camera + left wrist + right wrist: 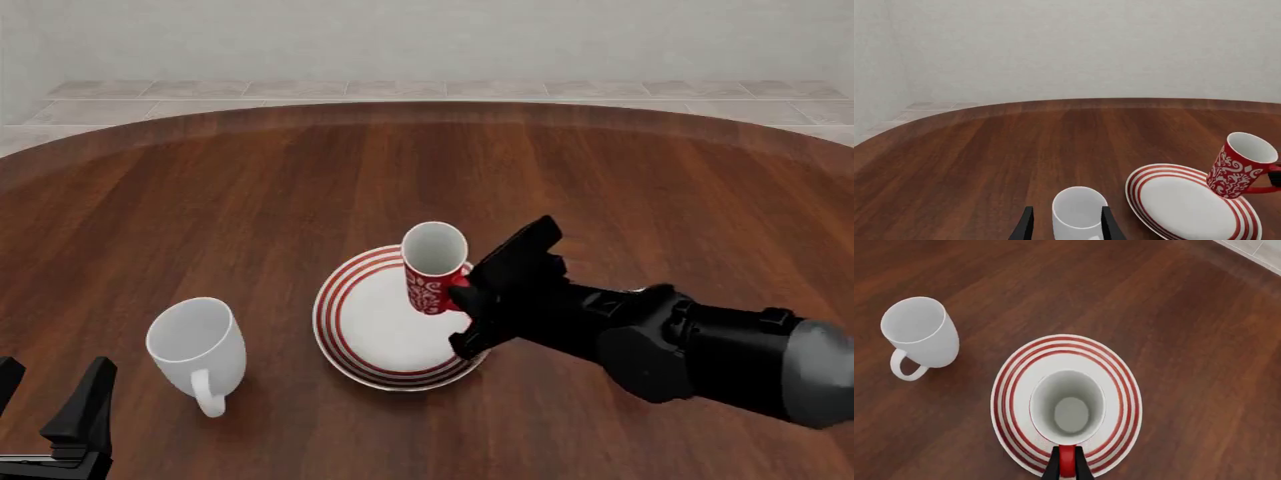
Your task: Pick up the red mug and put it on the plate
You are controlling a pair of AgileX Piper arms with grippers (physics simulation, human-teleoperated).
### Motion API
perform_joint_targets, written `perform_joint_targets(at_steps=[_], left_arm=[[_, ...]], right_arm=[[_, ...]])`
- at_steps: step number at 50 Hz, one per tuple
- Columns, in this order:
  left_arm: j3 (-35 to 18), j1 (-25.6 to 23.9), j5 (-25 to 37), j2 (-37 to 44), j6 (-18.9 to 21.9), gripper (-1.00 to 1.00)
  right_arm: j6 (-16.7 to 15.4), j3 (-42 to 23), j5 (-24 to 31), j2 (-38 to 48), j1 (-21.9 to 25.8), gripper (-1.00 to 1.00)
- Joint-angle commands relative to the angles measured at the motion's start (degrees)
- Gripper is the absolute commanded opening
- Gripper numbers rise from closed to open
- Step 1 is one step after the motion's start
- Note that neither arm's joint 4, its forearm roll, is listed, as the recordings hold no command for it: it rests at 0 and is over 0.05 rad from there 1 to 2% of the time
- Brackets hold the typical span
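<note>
Right gripper [463,297] pinched the mug [433,268] by its handle over the plate [350,330] | rigid, breakable, liable to swing | left gripper [1066,225] stood open.

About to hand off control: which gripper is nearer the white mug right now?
Left. The left gripper sits open just short of the white mug, lined up with it. The right gripper is over at the plate, shut on the red mug handle.
</note>
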Motion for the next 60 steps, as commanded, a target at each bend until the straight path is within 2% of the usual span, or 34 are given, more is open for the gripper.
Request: perform_joint_targets(at_steps=[1, 29, 60], left_arm=[[0.0, 0.0, 0.0, 0.0, 0.0, 1.00], [0.0, 0.0, 0.0, 0.0, 0.0, 1.00], [0.0, 0.0, 0.0, 0.0, 0.0, 1.00]], right_arm=[[0.7, -1.6, -0.7, 2.2, -0.1, -1.00], [0.9, -4.7, -1.6, 9.0, 0.3, -1.00], [0.8, -4.6, -2.6, 11.3, -0.5, -1.00]])
